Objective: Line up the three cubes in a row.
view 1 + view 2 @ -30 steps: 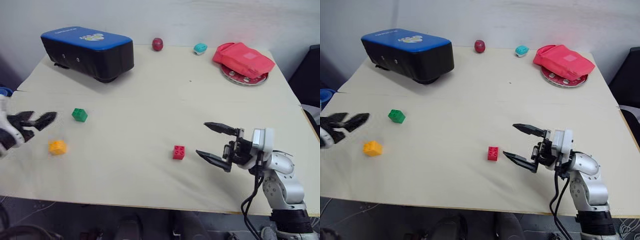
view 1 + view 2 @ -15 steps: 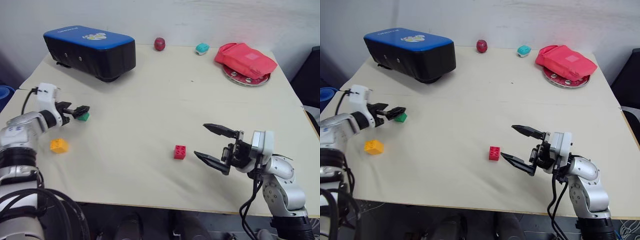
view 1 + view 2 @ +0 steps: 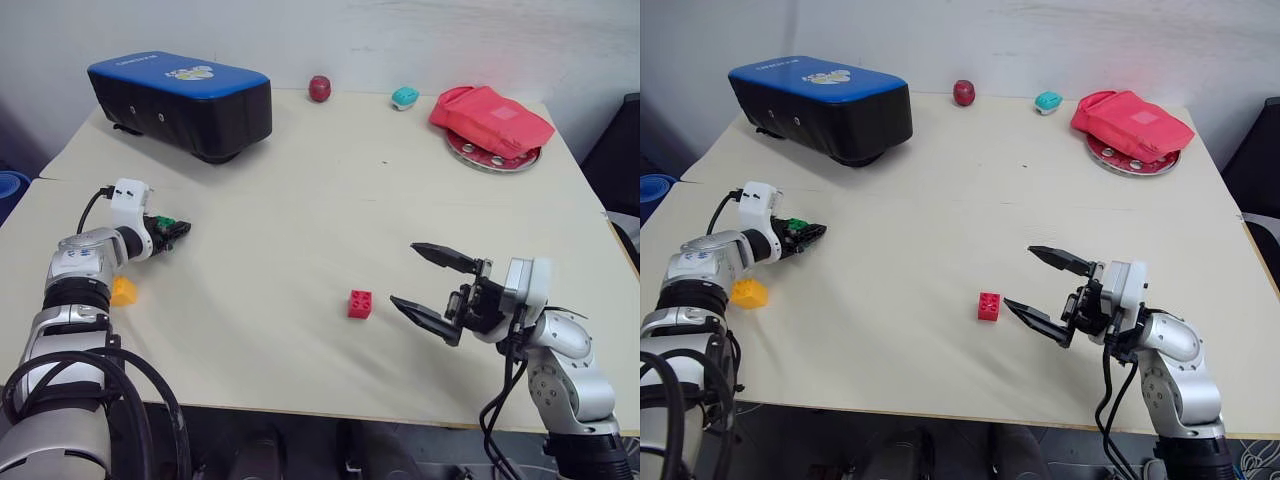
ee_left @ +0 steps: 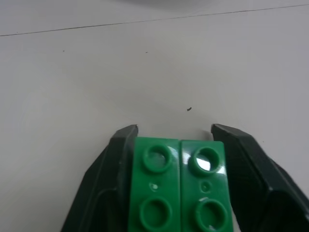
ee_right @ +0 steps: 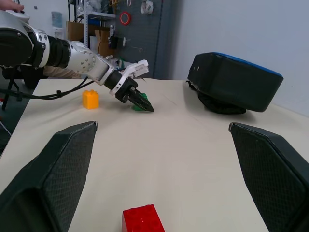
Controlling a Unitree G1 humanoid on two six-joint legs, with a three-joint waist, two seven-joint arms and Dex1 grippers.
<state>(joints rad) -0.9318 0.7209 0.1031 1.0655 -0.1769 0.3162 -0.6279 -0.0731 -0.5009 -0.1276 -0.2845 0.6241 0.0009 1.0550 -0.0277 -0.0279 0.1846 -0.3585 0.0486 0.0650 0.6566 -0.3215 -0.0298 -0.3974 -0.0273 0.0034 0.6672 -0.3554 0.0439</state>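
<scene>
Left gripper (image 4: 174, 145) reached forward, fingers now clamped on green cube (image 4: 176, 186); right gripper (image 3: 428, 282) unmoved, fingers spread.

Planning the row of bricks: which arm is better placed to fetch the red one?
The right. Its open gripper hovers just beside the red brick, while the left gripper is shut on the green brick far across the table.

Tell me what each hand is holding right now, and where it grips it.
The left hand is shut on the green cube, its fingers pressing the cube's two opposite side faces. The right hand is open and holds nothing.
</scene>
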